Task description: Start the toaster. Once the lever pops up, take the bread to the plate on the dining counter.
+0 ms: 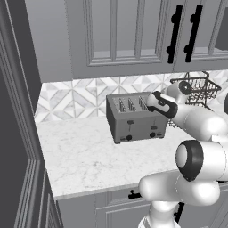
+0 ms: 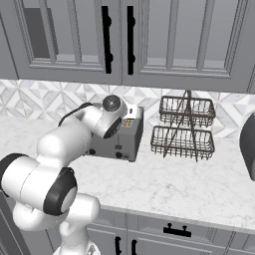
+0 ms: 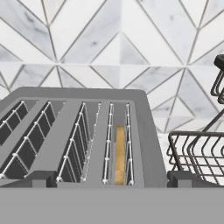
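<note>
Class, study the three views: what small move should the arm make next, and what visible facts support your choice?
Probably hold the gripper still above the toaster and wait for the lever to pop up. The hand view looks down on the toaster, where the bread sits deep in the rightmost slot. In the left base view the levers are on the front face; whether they have popped up cannot be told, so check first.

Wire basket rack (image 2: pixel 183 128) — tiled backsplash (image 1: pixel 80 95) behind

We see a white marble surface (image 1: pixel 84 156) carrying the grey toaster (image 1: pixel 133 120) near the tiled wall, with a two-tier wire basket rack (image 2: pixel 184 128) just beside it.
</note>
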Robot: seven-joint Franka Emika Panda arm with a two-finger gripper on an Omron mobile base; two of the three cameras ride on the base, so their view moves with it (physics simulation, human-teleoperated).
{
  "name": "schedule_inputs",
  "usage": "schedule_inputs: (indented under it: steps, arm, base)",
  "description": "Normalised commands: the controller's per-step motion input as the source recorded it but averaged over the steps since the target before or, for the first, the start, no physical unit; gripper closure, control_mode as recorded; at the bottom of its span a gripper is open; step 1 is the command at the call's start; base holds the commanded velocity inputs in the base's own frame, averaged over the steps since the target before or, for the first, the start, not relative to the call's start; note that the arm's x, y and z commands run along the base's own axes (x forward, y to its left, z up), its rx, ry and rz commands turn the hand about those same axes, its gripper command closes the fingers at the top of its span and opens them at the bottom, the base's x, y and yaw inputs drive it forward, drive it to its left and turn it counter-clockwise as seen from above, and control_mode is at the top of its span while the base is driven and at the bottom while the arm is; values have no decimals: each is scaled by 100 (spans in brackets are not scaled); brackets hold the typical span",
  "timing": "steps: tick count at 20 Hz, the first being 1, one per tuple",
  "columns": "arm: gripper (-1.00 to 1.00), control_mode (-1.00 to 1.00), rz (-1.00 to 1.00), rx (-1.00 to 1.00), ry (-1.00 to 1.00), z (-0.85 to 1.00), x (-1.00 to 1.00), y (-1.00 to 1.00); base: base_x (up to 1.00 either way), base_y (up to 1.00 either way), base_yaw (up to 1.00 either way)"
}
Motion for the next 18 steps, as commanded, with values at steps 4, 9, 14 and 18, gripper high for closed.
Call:
schedule_inputs:
  steps: [4,9,14,18]
  arm:
    - [-100,-100,0,0,0,0,0,0]
    - [-100,-100,0,0,0,0,0,0]
    - [-100,-100,0,0,0,0,0,0]
    - [-100,-100,0,0,0,0,0,0]
  base:
    - [0,0,0]
    - [0,0,0]
    - [0,0,0]
    - [0,0,0]
